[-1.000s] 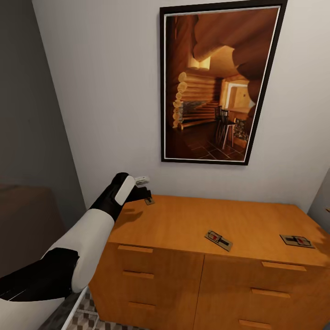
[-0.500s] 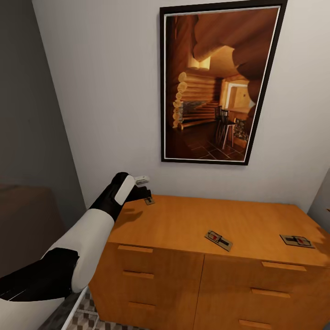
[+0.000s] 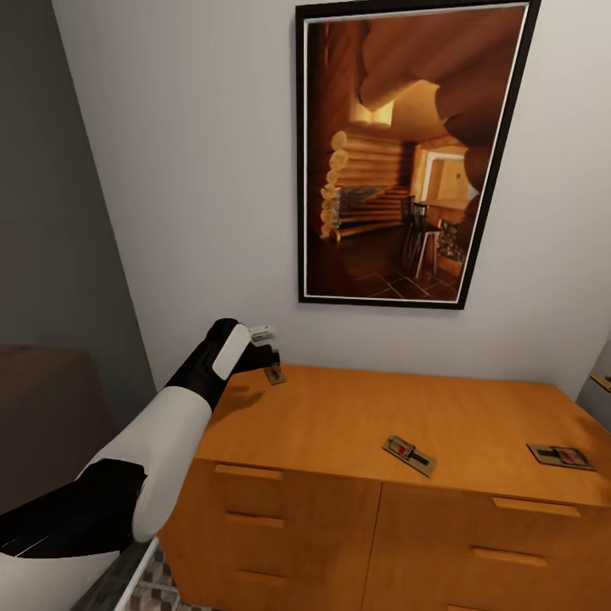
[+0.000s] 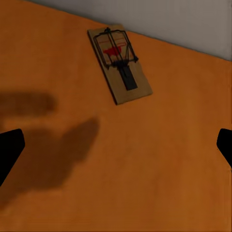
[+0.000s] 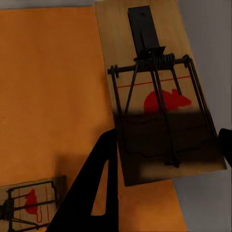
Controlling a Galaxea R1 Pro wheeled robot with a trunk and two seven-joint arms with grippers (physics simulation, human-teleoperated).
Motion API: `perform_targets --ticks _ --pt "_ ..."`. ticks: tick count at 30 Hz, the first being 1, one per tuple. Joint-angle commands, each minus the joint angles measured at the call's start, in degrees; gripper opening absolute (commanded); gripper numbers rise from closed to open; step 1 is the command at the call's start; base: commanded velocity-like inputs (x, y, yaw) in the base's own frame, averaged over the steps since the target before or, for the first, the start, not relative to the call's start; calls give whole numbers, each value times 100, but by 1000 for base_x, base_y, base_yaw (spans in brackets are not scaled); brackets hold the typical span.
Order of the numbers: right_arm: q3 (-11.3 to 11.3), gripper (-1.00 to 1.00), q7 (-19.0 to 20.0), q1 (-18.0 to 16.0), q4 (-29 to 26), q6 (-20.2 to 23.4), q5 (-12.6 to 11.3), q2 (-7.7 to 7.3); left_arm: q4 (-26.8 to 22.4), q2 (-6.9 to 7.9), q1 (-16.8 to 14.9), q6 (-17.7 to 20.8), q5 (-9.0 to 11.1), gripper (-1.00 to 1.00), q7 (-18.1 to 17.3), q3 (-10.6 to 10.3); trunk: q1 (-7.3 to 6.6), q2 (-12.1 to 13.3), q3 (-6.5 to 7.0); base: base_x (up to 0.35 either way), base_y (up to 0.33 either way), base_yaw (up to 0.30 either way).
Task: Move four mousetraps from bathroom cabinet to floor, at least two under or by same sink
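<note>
The orange-brown cabinet (image 3: 339, 416) has three mousetraps lying flat on its top. One mousetrap (image 3: 274, 374) (image 4: 119, 65) lies at the back left corner, just ahead of my left gripper (image 3: 268, 356) (image 4: 116, 147). That gripper hovers over the top, open wide, with nothing between its fingers. Another mousetrap (image 3: 408, 455) lies mid-front and a third mousetrap (image 3: 559, 456) lies at the right. In the right wrist view my right gripper (image 5: 166, 145) is shut on a fourth mousetrap (image 5: 154, 92), held beyond the cabinet's edge; another trap (image 5: 29, 205) lies on the top below it.
A large framed picture (image 3: 407, 153) hangs on the white wall behind the cabinet. A grey wall (image 3: 51, 212) closes in on the left. Drawer fronts with bar handles (image 3: 248, 472) face me. A strip of patterned floor tile (image 3: 157, 585) shows at the cabinet's foot.
The whole head view has shifted slightly, so the camera moved. The left arm and the traps on the cabinet keep their places.
</note>
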Motion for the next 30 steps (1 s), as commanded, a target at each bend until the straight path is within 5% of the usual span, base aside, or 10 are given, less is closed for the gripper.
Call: perform_targets --ticks 1,30 --pt "23 -100 -10 -8 -25 19 -26 -8 -5 3 -4 10 60 100 57 -18 3 -4 -8 283 0 0" --pt "37 -100 -3 -5 -119 19 25 -8 45 -3 -4 1 89 100 65 -28 3 -4 -8 70 0 0"
